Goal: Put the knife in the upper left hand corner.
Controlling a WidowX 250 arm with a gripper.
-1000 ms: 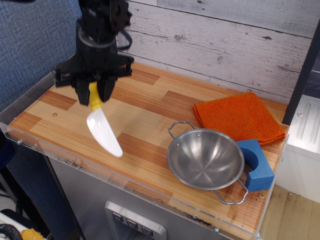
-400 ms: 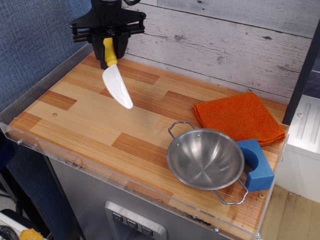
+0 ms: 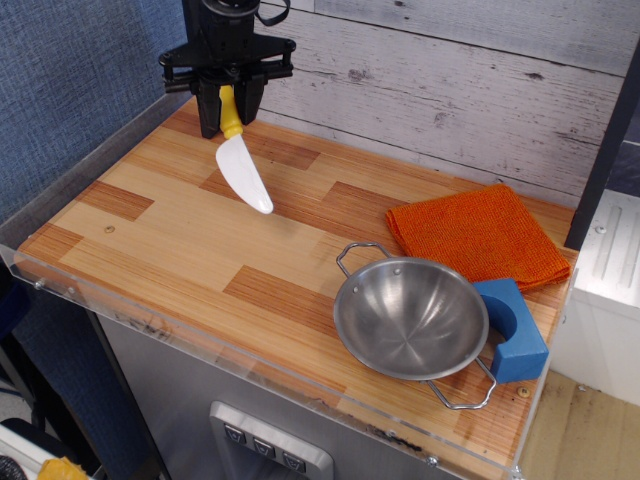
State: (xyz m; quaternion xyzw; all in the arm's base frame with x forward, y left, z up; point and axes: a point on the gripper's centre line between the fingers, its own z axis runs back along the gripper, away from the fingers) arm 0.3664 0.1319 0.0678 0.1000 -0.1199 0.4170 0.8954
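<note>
The knife [image 3: 243, 167] has a yellow handle and a white blade. My black gripper [image 3: 230, 108] is shut on the yellow handle and holds the knife over the back left part of the tabletop. The blade hangs down and to the right, its tip close to the wood or touching it; I cannot tell which. The upper left hand corner [image 3: 188, 108] of the wood-plank tabletop lies just left of and behind the gripper, partly hidden by it.
A steel bowl [image 3: 411, 318] with wire handles stands at the front right. A blue block [image 3: 511, 330] lies beside it on the right. An orange cloth [image 3: 481, 234] lies at the back right. A clear acrylic rim [image 3: 150, 325] edges the front of the table.
My gripper has carried the knife from the front left of the table toward the back left corner, then moved slightly right and lower.
</note>
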